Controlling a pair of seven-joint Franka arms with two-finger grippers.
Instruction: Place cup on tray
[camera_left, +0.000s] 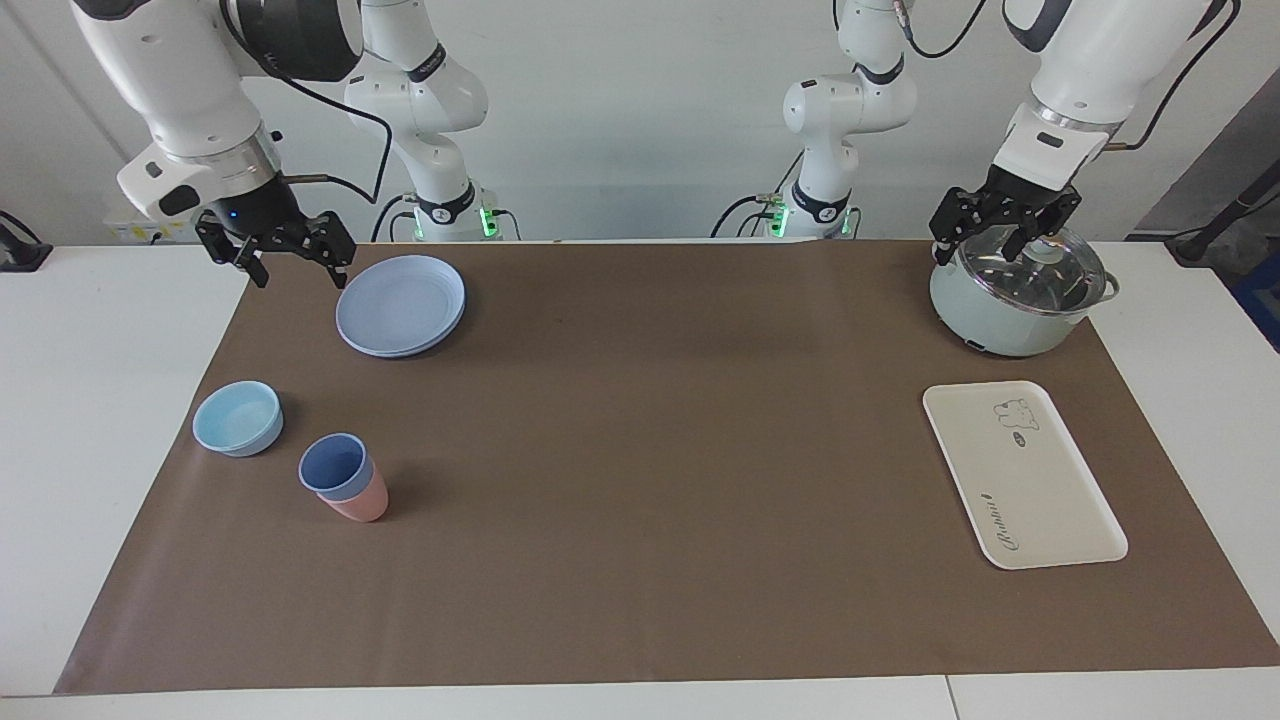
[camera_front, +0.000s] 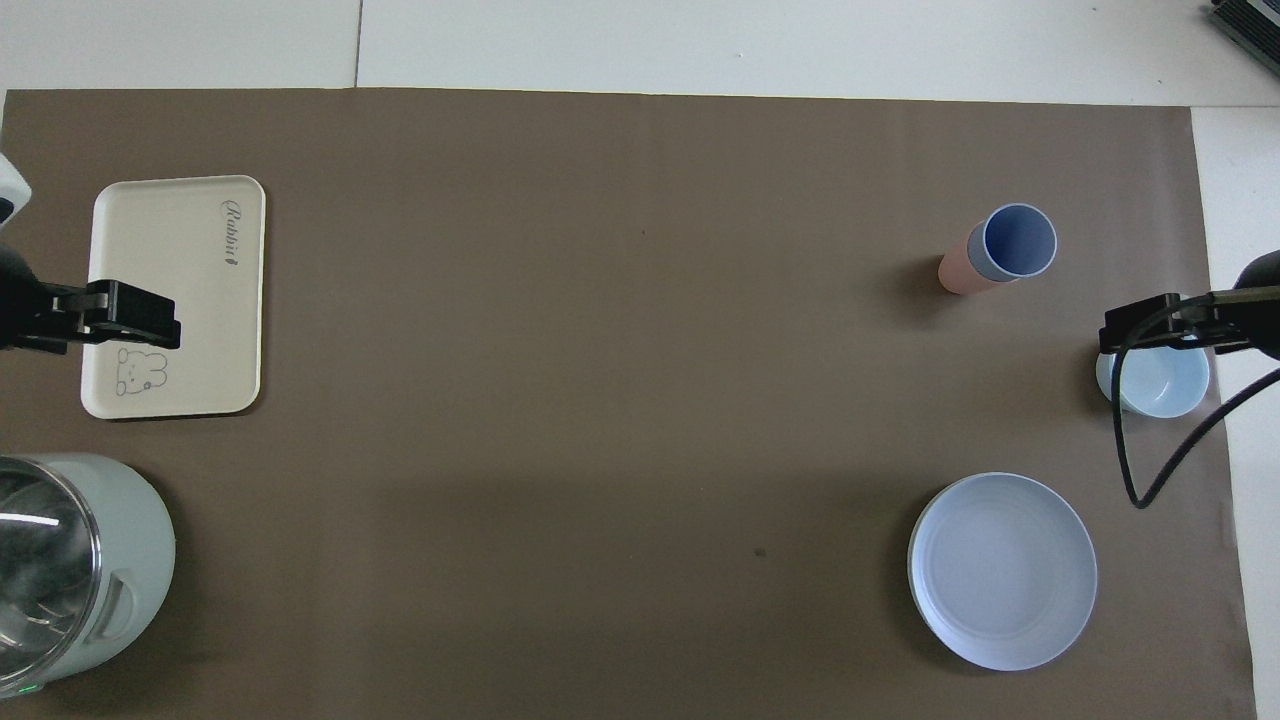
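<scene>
Tray (camera_left: 1040, 500): lay flat on the brown mat (camera_left: 640, 560) toward the left arm's end of the table, nothing on it, farther from the robots than the pot (camera_left: 1015, 300).
Cup (camera_left: 334, 466): blue, upright, nested in a pink cup (camera_left: 362, 503) toward the right arm's end, well apart from the tray.
Bowl (camera_left: 238, 417): light blue, just beside the nested cups and a little nearer the robots.
Plates (camera_left: 401, 305): blue, stacked, nearer the robots than the bowl.
Left gripper (camera_left: 1008, 228): hung high up near the tray, fingers spread wide, holding nothing.
Right gripper (camera_left: 280, 255): raised over the mat's edge near the bowl, fingers wide apart, holding nothing.
</scene>
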